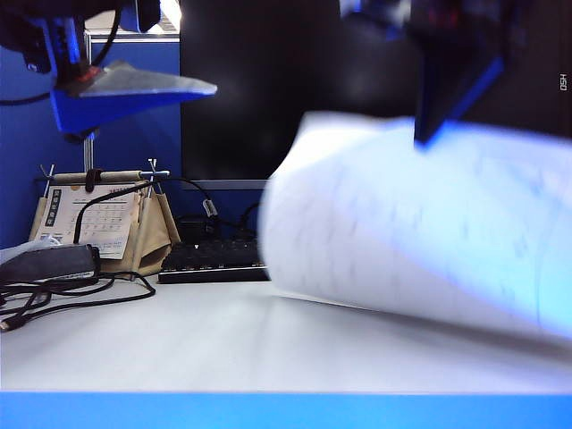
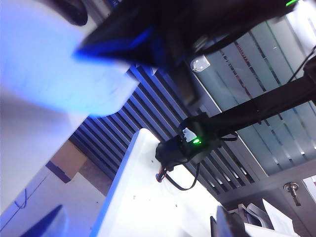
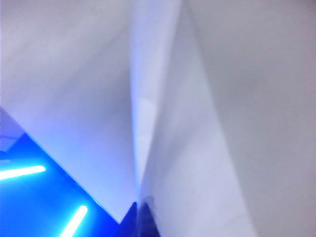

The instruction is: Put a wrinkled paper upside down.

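Note:
The wrinkled paper (image 1: 420, 232) hangs blurred in the air over the right half of the white table (image 1: 179, 340), with faint print on the face I see. My right gripper (image 1: 431, 132) comes down from the top right and is shut on the sheet's upper edge. In the right wrist view the folded paper (image 3: 207, 108) fills the frame, pinched at the right gripper (image 3: 143, 217). My left gripper (image 1: 134, 89) hovers open at the upper left, well clear of the sheet. In the left wrist view the left gripper (image 2: 136, 227) stands wide and empty, and the paper (image 2: 44, 64) hangs beyond it under the right gripper (image 2: 113, 47).
A small desk calendar on a tan stand (image 1: 98, 223) stands at the back left, with a black box and loose cables (image 1: 49, 264) in front of it. A black keyboard (image 1: 214, 259) lies at the back under a dark monitor (image 1: 268, 89). The table's blue front edge (image 1: 286, 411) runs along the near side.

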